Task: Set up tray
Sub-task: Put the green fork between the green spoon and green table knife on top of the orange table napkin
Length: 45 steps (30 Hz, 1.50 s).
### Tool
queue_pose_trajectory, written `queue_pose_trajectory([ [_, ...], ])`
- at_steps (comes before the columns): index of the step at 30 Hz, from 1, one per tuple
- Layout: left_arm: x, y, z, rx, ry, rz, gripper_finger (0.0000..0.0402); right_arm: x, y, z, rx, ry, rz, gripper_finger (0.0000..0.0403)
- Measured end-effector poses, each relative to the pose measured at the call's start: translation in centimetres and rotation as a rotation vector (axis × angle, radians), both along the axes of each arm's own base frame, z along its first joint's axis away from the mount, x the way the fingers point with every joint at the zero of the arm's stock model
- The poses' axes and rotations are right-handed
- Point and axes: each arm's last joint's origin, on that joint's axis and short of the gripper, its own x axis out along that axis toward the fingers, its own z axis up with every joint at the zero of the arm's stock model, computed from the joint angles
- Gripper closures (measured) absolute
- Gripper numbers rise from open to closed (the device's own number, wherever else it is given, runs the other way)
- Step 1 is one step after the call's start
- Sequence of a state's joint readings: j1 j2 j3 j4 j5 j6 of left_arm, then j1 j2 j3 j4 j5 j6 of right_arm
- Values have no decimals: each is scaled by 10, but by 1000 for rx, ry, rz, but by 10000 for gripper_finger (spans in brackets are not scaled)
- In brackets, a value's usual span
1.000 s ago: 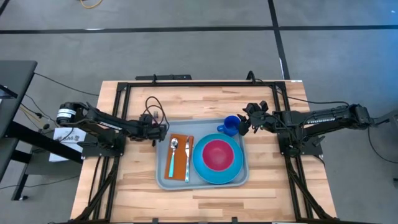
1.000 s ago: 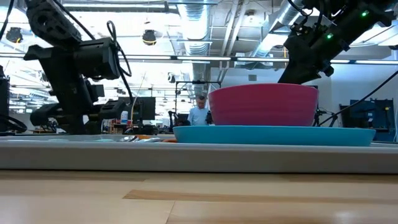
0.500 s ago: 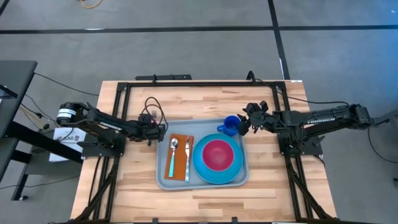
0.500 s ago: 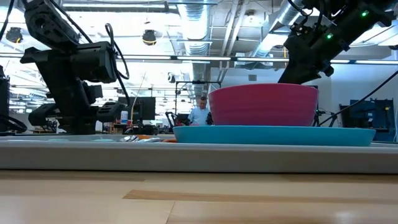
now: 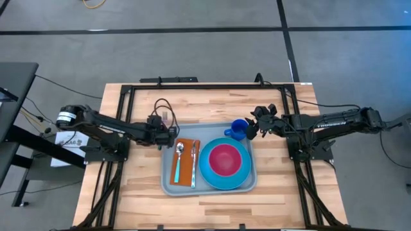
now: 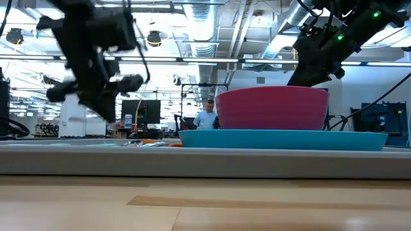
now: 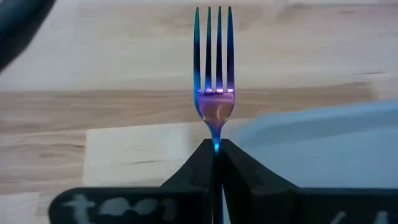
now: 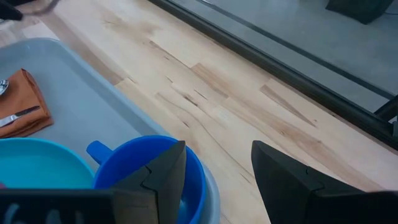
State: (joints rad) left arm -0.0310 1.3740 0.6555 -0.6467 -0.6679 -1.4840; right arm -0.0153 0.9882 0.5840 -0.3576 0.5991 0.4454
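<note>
The pale grey-blue tray (image 5: 168,185) lies mid-table. On it are an orange napkin (image 5: 186,174) with a spoon (image 5: 179,157) and a knife (image 5: 193,163), a bright-blue plate (image 5: 209,174) holding a pink bowl (image 5: 225,159), and a blue cup (image 5: 237,130) in the far right corner. My left gripper (image 5: 171,133) is at the tray's far left corner, shut on an iridescent fork (image 7: 214,74). My right gripper (image 8: 217,155) is open at the cup (image 8: 124,168). One finger (image 8: 165,171) stands over the cup's mouth and the other (image 8: 292,180) is outside it. My left gripper pinches the fork's neck (image 7: 215,138) just behind the tines, between its two fingers. The tines stick straight out ahead of the fingers. The fork is lifted clear, over the table beside the tray's rim (image 7: 298,124). My right gripper: I cannot tell whether its finger touches the cup's wall.
Bare wood lies on the far side of the tray (image 8: 205,106) and to its left (image 5: 138,173). A black frame (image 5: 192,85) borders the table's far edge and sides. A person (image 6: 207,115) stands far off in the room.
My left gripper has moved a little toward the tray and risen, tipping as it went, and has now shut on the fork. My right arm and everything on the tray have stayed put.
</note>
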Motion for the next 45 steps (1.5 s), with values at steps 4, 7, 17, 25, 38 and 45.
queue_pose_trajectory([
  [4,17,-15,30,36,-57,-45,401,0,0,0,0,0,0,226],
  [7,29,-34,46,50,-164,-108,401,0,0,0,0,0,0,226],
  [17,60,-97,17,50,-360,-177,401,0,0,0,0,2,0,226],
  [25,106,-124,5,-23,-254,-173,401,1,2,-1,33,0,36,226],
  [38,129,-155,-3,-92,63,8,401,1,2,-1,37,-2,40,226],
  [45,128,-151,-4,-71,94,39,401,1,1,0,34,-8,35,226],
])
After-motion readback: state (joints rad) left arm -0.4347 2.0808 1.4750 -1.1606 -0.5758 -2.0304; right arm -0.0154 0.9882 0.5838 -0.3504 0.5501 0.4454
